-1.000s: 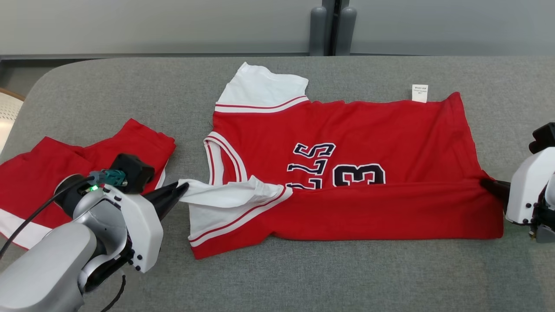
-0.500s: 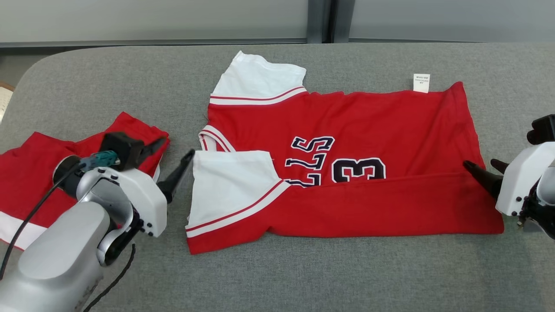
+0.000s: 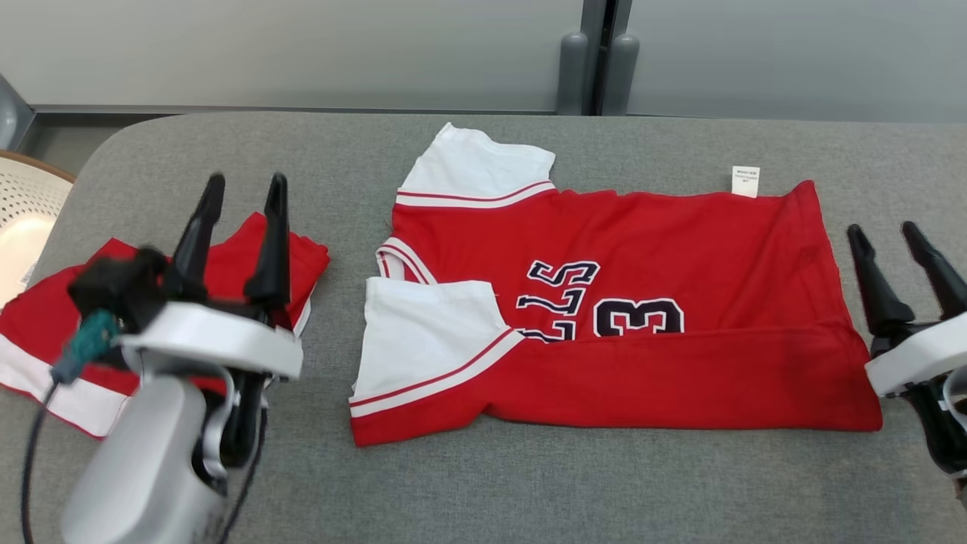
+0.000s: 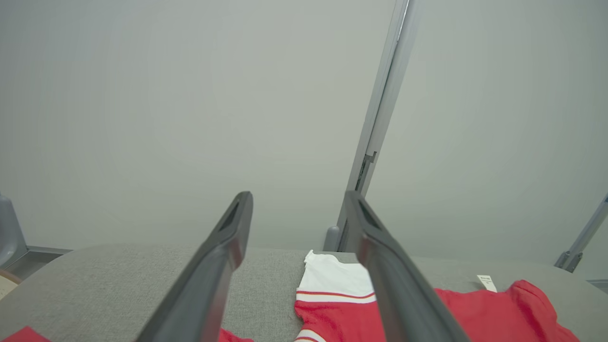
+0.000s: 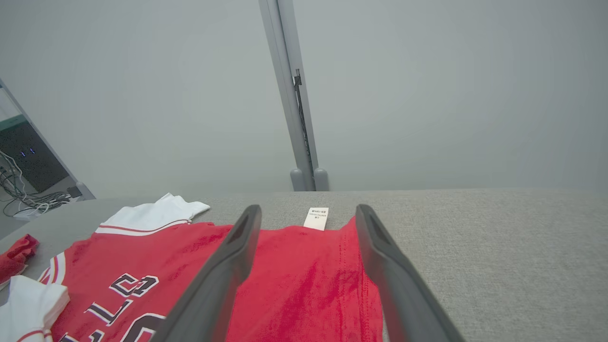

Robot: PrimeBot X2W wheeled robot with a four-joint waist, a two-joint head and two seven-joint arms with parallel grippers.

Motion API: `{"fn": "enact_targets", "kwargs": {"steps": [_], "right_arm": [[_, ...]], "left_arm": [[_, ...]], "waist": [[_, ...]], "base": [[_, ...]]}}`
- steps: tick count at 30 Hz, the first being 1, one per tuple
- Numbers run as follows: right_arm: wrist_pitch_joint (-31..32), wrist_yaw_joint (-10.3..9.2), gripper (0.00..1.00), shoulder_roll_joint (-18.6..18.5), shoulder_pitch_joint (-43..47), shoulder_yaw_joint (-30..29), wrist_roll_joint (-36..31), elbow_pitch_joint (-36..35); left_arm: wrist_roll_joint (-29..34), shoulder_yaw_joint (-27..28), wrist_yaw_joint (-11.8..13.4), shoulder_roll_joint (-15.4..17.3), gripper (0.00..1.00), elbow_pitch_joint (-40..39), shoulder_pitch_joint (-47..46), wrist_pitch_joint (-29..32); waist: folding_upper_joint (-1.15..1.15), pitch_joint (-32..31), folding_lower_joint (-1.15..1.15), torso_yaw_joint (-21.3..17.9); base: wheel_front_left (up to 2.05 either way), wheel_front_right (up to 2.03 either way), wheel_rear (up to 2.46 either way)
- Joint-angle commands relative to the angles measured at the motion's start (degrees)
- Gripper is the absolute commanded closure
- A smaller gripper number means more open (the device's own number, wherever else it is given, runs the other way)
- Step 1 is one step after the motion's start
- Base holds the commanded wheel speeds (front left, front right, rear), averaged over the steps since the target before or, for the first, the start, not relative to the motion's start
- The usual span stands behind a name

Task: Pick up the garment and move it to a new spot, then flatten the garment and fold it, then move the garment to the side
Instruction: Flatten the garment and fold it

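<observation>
**Red basketball jersey** (image 3: 604, 302) with white sleeves and navy numerals, lying flat at the centre of the grey fabric-topped desk (image 3: 529, 491). Its 6 o'clock edge is already turned up in one long band. The left claw (image 3: 245, 185) stands at 9 o'clock of the jersey and the right claw (image 3: 882, 230) at 3 o'clock. Both are spread wide and empty, with fingers clear of the cloth.

Judged hazards:
- (a) The band is uneven, its 7 o'clock corner bulging below the white near sleeve (image 3: 423, 332), so a second fold laid over it is likely to fix the skew.
- (b) The white far sleeve (image 3: 476, 162) juts out at 11 o'clock and the white care label (image 3: 745, 181) at 1 o'clock. Both may protrude from the finished packet unless tucked.
- (c) A pinch that takes only the upper layer would pull the band open.
- (d) The left claw hangs over a second red garment (image 3: 45, 332), which a low approach could snag.
</observation>
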Motion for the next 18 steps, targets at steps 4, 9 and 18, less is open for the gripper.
{"fn": "enact_targets", "kwargs": {"steps": [4, 9, 18], "right_arm": [[-2.62, 0.00, 0.00, 3.33, 2.84, -7.34, -8.07, -2.87], [-2.54, -0.01, 0.00, 11.07, 11.02, -18.12, -20.30, -13.16], [-2.57, -0.01, 0.00, 22.88, 21.88, -26.21, -32.49, -25.44]], "left_arm": [[6.97, 7.66, -2.30, -5.09, 0.00, -3.97, 7.73, 0.04], [13.82, 13.49, -5.89, -10.94, 0.00, -4.82, 13.52, 0.02], [19.69, 19.04, -9.26, -15.16, 0.00, -2.19, 20.31, 0.02]], "waist": [[0.00, -0.59, 0.00, 0.03], [0.00, -1.18, 0.00, -0.31], [0.00, -1.80, 0.00, -1.13]], "base": [[0.00, 0.00, 0.00], [0.00, 0.00, 0.00], [0.00, 0.00, 0.00]]}}
